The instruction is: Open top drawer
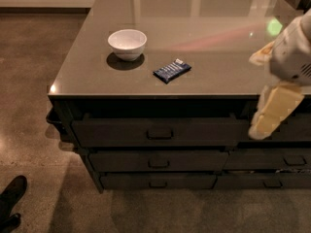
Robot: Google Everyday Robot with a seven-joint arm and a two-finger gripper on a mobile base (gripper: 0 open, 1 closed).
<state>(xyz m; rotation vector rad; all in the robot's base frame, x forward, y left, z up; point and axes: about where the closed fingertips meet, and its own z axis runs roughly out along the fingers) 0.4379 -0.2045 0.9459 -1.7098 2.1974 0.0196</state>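
Squarely under the front edge of the counter (214, 81) sits the top drawer (121, 132) — the tallest and widest dark grey front in the left column, with a small rectangular loop handle (160, 133) at its centre. A dark band of shadow lies between its upper edge and the counter's lip, and none of its inside shows. Below it are two shallower drawers (158, 161) with like handles. More drawers (272, 159) of a second column run off to the right.

On the counter a white bowl (127, 42) stands upright near the left side, showing only its plain white inside. Just to its right, apart from it, a dark blue packet (172, 70) lies flat at an angle; it carries pale print too small to read. A green spot of light (274, 27) glows on the glossy top at far right.

The gripper (260, 125) — pale cream, hanging from a white arm (291, 52) — is at the right edge, in front of the counter's lip and over the right end of the top drawer, well apart from the handle. Its jaws are spread. A dark shoe (12, 198) shows on the brown floor (34, 81) at lower left.
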